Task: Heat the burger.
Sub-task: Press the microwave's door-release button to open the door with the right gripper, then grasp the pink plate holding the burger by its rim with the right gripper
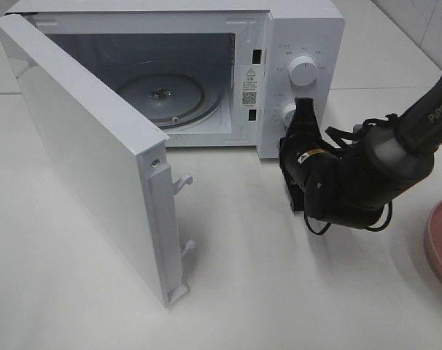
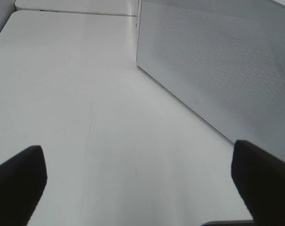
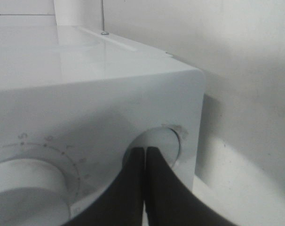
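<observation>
Nothing's heated yet: microwave door (image 1: 90,146) open, turntable (image 1: 163,95) bare, burger in no view. Your right gripper (image 3: 145,151), fingers pressed together, sits at a knob (image 1: 287,114) — left gripper (image 2: 140,176) gapes wide. Loading and closing remain.

Mostly just white bench (image 2: 86,84) here. The left tool (image 2: 142,188) is spread wide: one dark finger (image 2: 15,183) pokes into one lower corner and the other (image 2: 265,181) into the opposite one, with bare bench between them. A microwave door (image 2: 217,61) with a fine dotted mesh stands just beside the second finger. A faint scratch (image 2: 91,122) runs along the bench.
</observation>
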`<state>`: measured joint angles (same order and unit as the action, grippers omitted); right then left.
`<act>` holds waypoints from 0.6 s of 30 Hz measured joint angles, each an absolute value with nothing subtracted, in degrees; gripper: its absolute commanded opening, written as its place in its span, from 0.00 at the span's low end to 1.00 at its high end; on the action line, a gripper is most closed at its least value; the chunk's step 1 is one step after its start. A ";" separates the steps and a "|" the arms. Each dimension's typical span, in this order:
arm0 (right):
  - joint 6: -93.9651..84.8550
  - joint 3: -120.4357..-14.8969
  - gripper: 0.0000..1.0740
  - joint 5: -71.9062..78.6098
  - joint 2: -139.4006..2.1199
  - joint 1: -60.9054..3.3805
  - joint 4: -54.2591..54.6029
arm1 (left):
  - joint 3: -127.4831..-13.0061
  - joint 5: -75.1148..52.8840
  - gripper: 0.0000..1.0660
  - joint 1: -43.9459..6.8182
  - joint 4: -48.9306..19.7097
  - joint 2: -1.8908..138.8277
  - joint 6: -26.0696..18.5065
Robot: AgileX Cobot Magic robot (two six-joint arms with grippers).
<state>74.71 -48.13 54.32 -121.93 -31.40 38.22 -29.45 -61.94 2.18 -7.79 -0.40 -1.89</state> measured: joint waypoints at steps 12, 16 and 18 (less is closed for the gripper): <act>72.14 -41.71 0.00 52.08 -115.62 -32.20 37.64 | -29.45 -61.94 0.94 2.18 -7.79 -0.40 -1.89; 69.27 -39.71 0.00 49.85 -112.87 -32.20 37.24 | -29.45 -61.94 0.94 2.18 -7.79 -0.40 -1.89; 63.25 -37.70 0.00 44.69 -108.92 -32.20 35.87 | -29.45 -61.94 0.94 2.18 -7.79 -0.40 -1.89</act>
<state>63.25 -37.70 44.69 -108.92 -32.20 35.87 -29.45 -61.94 2.18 -7.79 -0.40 -1.89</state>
